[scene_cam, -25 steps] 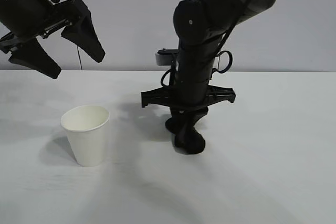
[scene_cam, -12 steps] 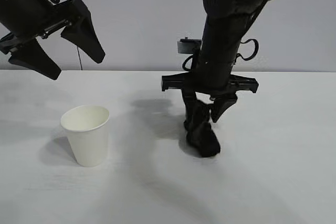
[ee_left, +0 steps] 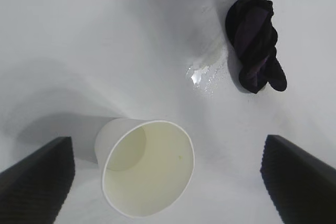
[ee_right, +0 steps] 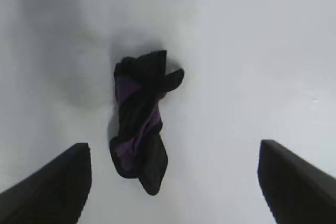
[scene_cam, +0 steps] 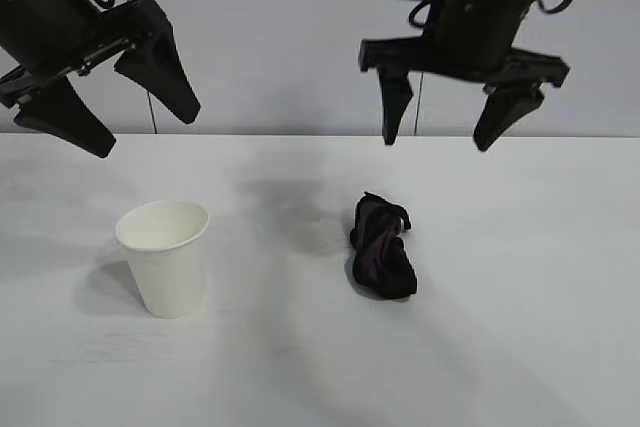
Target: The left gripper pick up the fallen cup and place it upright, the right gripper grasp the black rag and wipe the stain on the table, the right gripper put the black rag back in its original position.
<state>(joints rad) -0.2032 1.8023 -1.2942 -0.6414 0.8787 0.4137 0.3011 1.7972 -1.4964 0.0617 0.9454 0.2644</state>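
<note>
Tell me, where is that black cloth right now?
In the exterior view the black rag lies bunched on the table, right of centre, to the right of the upright cup and below the raised, open right end effector.

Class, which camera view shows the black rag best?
The right wrist view: the black rag lies central, purple stripes plain. The exterior view shows it smaller on the table; the left wrist view has it off toward a corner.

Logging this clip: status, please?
Left gripper open, high over upright cup. Right gripper open, empty, above rag lying on table. Nothing in the way.
</note>
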